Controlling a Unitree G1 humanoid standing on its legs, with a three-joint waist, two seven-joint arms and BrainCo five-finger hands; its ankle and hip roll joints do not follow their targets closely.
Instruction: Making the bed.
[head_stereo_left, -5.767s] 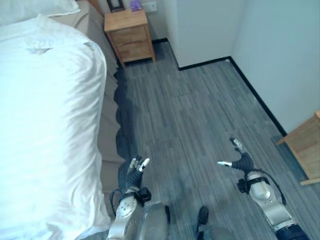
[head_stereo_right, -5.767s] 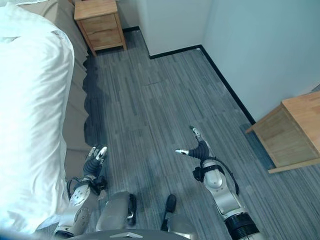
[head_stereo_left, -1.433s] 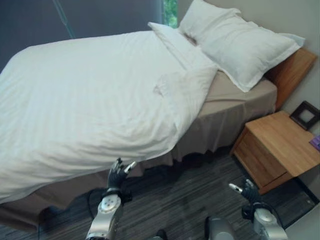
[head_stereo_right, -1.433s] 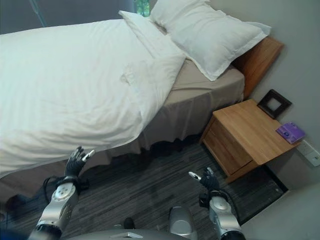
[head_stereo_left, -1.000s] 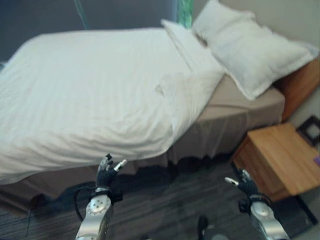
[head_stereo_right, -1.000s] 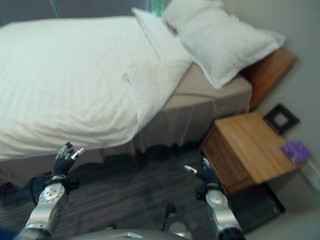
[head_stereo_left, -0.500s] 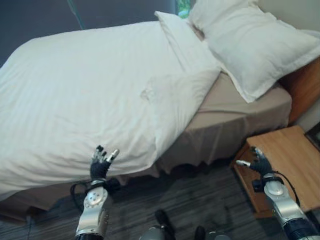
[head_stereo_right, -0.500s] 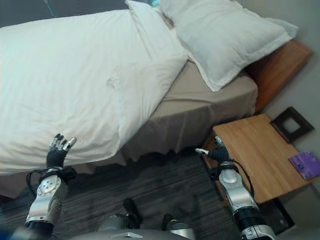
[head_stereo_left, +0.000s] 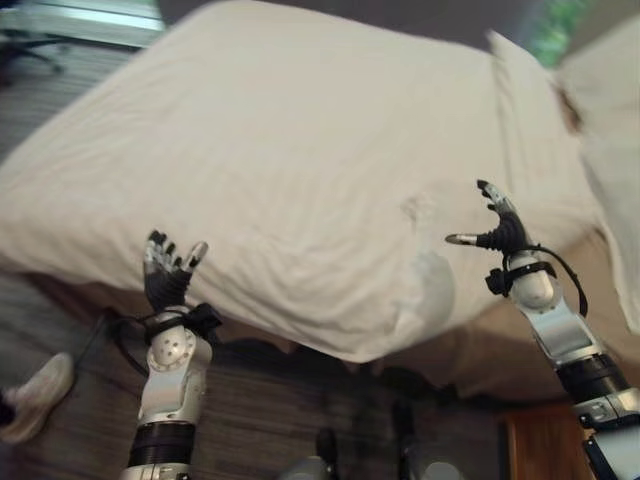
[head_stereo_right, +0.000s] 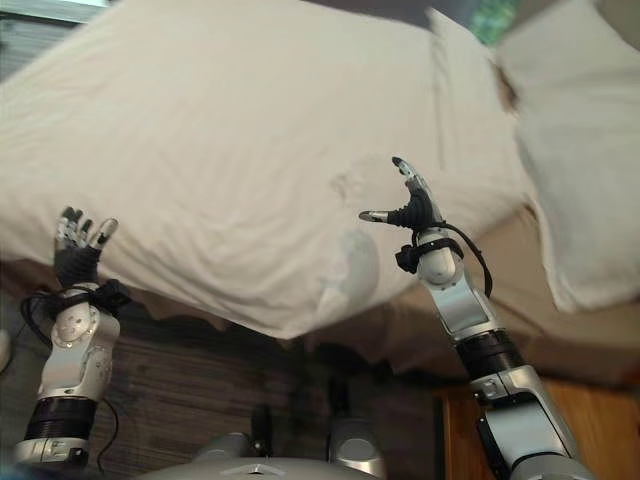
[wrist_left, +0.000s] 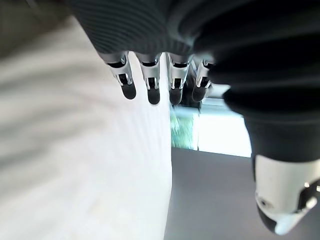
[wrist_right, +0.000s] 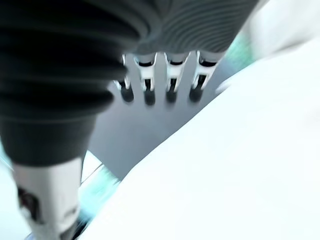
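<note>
Far to my left, low on the dark wood-plank floor, a person's pale shoe shows at the edge of what I see. Just inward from it my left hand is raised in front of the near side of the bed, fingers straight and a little spread, thumb out to the side, holding nothing. It reaches up past the overhanging edge of the white duvet, close to the cloth; from the head views I cannot tell whether my fingertips touch it. My left wrist view looks along those straight fingers, with the white cloth running beside them.

The duvet covers most of the bed and drapes over the near side, ending in a loose, uneven hem that dips to a point near the middle. A small rumple and a rounded fold sit in the cloth near that low point. Under the hem a strip of the beige bed skirt shows.

To the right of the fold my right hand is lifted above the duvet's near edge, fingers extended, thumb pointing off sideways, nothing in its grasp and clear of the cloth.

Beyond it, at the head of the bed, lies a white pillow, and the beige sheet shows between the pillow and the duvet. In the lower right corner sits the wooden nightstand, next to the bed.
</note>
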